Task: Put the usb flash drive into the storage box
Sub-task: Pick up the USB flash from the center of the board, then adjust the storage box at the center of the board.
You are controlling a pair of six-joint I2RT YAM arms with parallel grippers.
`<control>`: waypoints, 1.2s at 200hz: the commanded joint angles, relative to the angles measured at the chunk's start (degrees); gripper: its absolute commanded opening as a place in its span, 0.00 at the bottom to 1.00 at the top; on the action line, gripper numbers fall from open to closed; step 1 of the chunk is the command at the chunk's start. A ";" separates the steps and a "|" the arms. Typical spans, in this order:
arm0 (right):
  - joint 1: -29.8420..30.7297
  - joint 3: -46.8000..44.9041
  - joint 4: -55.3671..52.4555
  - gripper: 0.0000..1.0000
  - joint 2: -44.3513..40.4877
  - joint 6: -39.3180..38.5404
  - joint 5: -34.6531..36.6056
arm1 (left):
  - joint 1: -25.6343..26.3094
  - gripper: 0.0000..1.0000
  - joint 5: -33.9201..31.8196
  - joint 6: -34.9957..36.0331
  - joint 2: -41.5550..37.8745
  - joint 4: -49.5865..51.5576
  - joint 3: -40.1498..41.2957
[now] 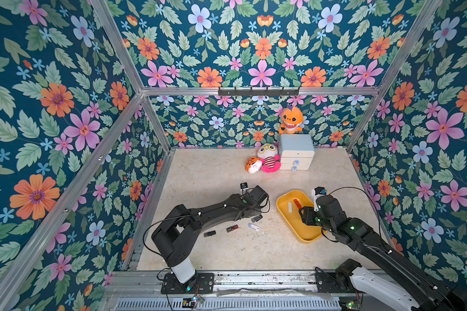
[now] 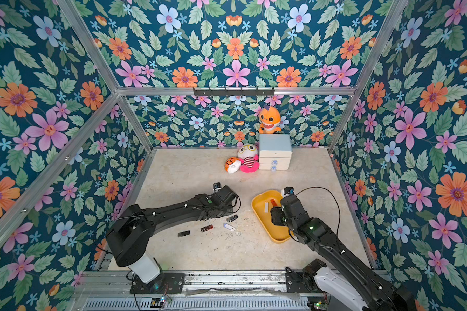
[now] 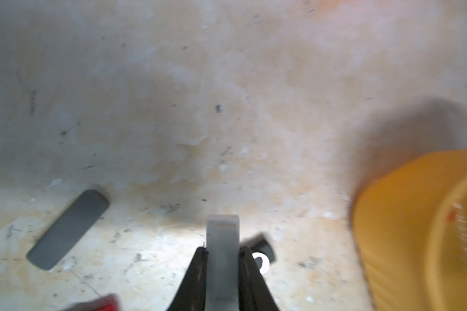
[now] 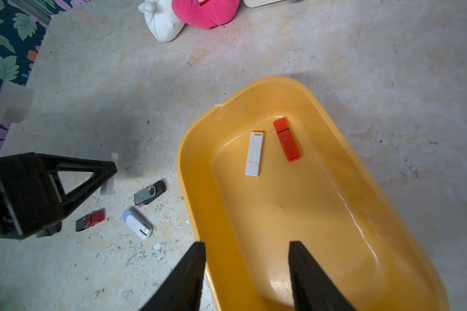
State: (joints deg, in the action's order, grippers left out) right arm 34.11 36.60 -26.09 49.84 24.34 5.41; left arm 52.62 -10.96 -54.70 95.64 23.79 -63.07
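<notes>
My left gripper (image 3: 223,249) is shut on a pale grey-white usb flash drive (image 3: 222,231), which sticks out past the fingertips just above the table. In the right wrist view that drive (image 4: 109,175) shows as a blur at the left gripper's tip. The storage box (image 4: 189,161), a shallow yellow tray, lies to its right and holds a white drive (image 4: 254,153) and an orange-red drive (image 4: 287,140). My right gripper (image 4: 247,250) hangs open over the tray with nothing between its fingers. Both top views hide the fingers of my left gripper under the wrist.
Loose drives lie left of the tray (image 1: 302,229): a black-and-silver swivel one (image 1: 256,218), a white-and-lilac one (image 1: 254,227), a red-and-black one (image 1: 232,228) and a black one (image 1: 209,233). Plush toys (image 1: 267,160) and a pale blue and cream drawer cabinet (image 1: 296,152) stand at the back.
</notes>
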 commanded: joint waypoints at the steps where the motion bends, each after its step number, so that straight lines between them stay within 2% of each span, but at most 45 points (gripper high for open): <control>1: -1.76 1.36 -1.57 0.55 -0.90 1.80 3.58 | 2.56 0.15 1.09 -1.30 -1.07 -1.95 -3.05; 38: -13.79 1.71 -3.34 0.55 -4.49 3.79 -1.59 | 7.23 0.14 3.85 -3.62 3.31 -5.08 -9.84; 59: -17.29 2.39 -4.65 0.55 -5.73 3.10 -3.65 | 8.18 0.13 3.14 -4.35 5.24 -4.03 -11.03; 100: -17.58 1.63 -4.73 0.55 -5.70 3.06 -4.45 | 7.60 0.14 -0.81 -4.89 4.22 -1.38 -8.46; 139: -17.62 1.90 -4.65 0.55 -6.24 3.09 -4.18 | 6.79 0.13 3.26 -5.24 7.16 -4.71 -7.54; 192: -17.59 2.19 -6.32 0.55 -7.03 3.00 -4.16 | 4.75 0.13 7.00 -3.42 12.60 -6.33 -11.35; 240: -17.58 1.90 -7.17 0.55 -7.96 3.17 -4.54 | 2.76 0.13 9.82 0.86 20.43 -3.92 -21.10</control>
State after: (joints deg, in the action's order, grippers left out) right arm 16.49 38.41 -32.47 42.24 27.29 1.41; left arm 56.03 -3.73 -56.97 113.08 19.03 -80.38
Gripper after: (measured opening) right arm 0.548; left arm 0.227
